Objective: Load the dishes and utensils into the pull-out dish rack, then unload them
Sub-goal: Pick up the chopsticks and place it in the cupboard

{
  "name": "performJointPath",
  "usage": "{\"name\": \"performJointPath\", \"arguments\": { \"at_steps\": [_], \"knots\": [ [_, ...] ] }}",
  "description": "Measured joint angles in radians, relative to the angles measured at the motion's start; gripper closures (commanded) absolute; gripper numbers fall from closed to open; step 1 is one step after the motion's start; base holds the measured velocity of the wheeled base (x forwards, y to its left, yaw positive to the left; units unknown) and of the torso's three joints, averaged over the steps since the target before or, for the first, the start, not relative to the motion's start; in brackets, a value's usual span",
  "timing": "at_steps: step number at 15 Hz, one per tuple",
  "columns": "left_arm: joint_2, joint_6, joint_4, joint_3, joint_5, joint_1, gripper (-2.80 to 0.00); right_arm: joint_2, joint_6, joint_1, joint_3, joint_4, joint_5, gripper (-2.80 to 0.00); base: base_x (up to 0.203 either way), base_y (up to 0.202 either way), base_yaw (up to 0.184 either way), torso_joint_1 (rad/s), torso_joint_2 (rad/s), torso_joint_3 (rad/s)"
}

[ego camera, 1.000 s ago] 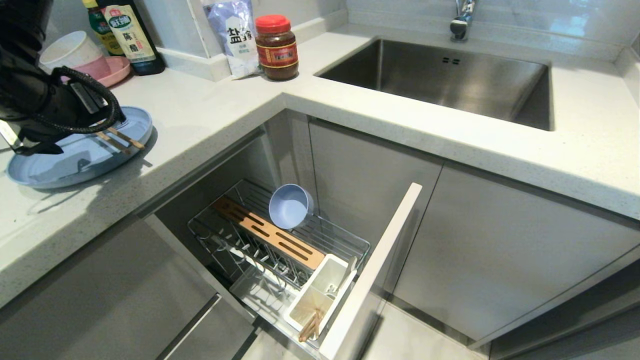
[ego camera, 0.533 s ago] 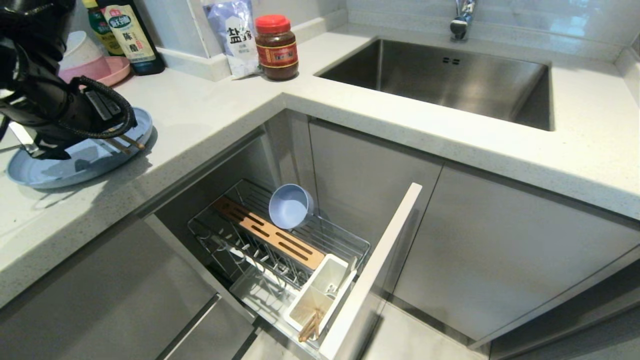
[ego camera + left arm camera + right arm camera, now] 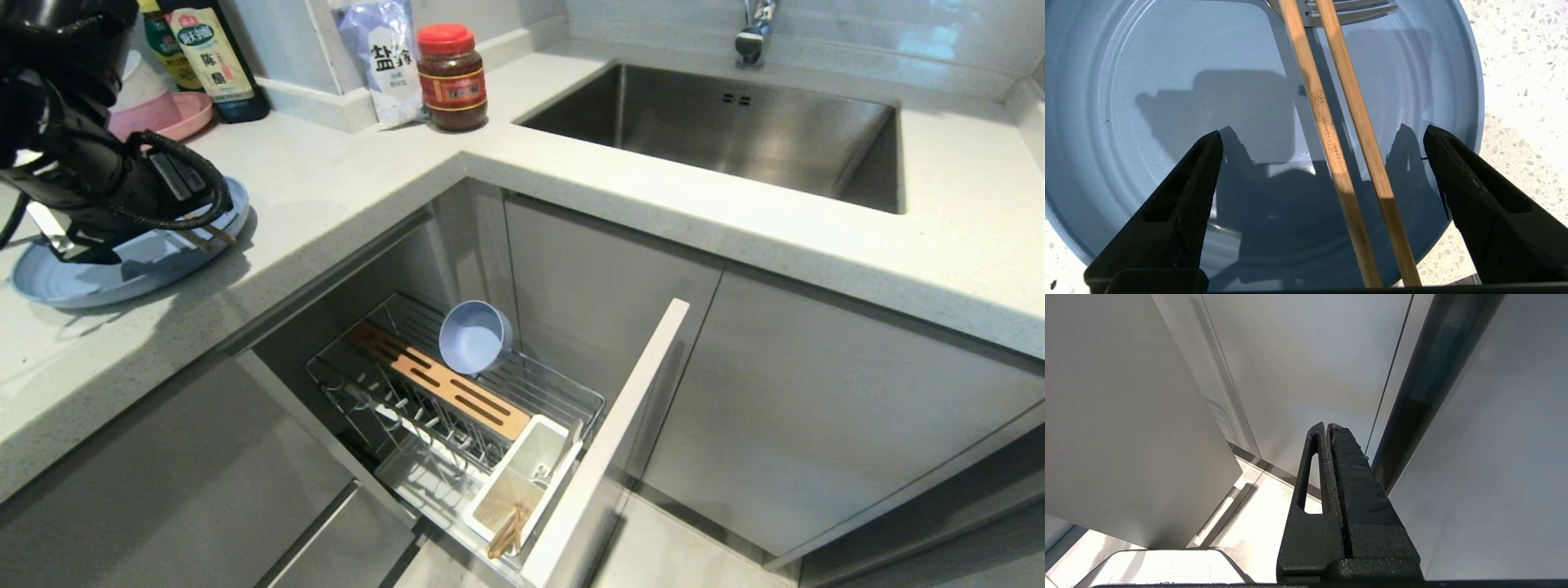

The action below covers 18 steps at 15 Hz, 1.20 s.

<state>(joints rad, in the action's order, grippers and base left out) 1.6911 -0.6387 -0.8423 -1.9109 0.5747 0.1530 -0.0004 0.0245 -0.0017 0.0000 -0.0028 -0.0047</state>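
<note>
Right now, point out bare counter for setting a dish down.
Free: counter between blue plate and jar; also the strip before the sink. Crowded: the back corner with pink plate and bottles.

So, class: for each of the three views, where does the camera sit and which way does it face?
Head view: high up, facing down at counter, sink and rack; left arm shows.
Left wrist view: behind the open left gripper, facing down on plate, chopsticks, fork.
Right wrist view: behind the shut right gripper, facing cabinet fronts.
Shared: head and left wrist views both show the plate and chopsticks.
</note>
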Motion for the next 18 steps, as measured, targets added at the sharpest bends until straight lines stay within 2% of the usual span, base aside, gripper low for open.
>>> {"name": "performJointPath", "arguments": {
  "at_steps": [1, 18],
  "knots": [
    [0.0, 0.0, 0.0, 0.0, 0.0, 0.0, 0.0, 0.0, 0.0, 0.0, 0.0, 0.0, 0.0, 0.0, 0.0, 0.0, 0.0, 0.0, 0.0, 0.0],
    [-0.017, 0.0, 0.001, 0.001, -0.001, 0.002, 0.0, 0.0, 0.0, 0.0, 0.0, 0.0, 0.0, 0.0, 0.0, 0.0, 0.0, 0.0, 0.0, 0.0]
  ]
}}
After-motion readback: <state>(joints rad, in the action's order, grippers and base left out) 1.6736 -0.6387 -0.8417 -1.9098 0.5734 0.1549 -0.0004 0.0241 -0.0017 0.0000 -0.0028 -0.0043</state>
